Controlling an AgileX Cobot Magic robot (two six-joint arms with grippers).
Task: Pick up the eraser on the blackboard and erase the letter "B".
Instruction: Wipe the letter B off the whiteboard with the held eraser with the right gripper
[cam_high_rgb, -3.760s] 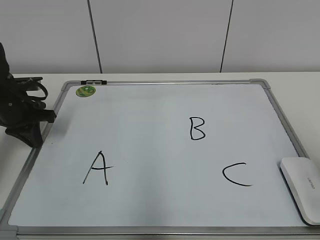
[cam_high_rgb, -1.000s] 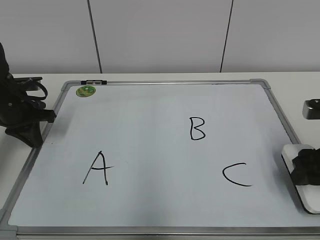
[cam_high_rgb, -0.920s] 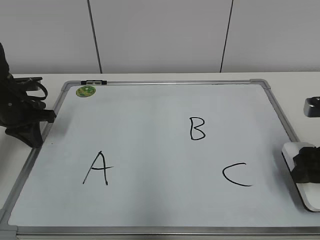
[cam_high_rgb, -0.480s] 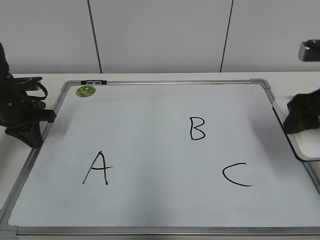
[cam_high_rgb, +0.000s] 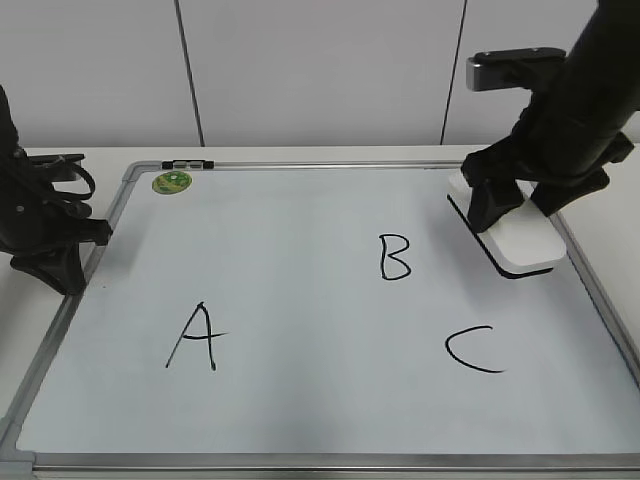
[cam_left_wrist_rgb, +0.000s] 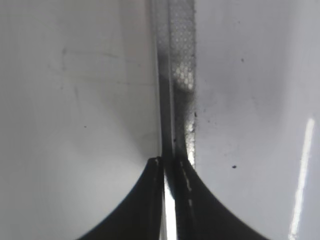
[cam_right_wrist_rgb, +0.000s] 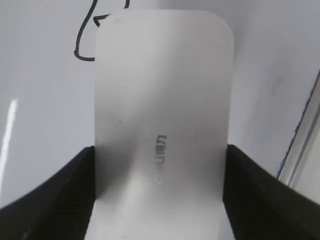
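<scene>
The blackboard is a white board in a silver frame, with black letters on it. The letter "B" is near its middle. My right gripper is shut on the white eraser and holds it over the board's right part, just right of the "B". In the right wrist view the eraser fills the space between the jaws, and part of the "B" shows past its far end. My left gripper rests shut and empty at the board's left edge; its jaws sit over the frame.
The letter "A" is at the front left and the letter "C" at the front right. A round green magnet and a black clip sit at the board's back left. A white wall stands behind.
My right gripper closed on the eraser at the board's right edge, lifted it, and carried it back and to the left over the board, close to the "B". The left arm has not moved.
</scene>
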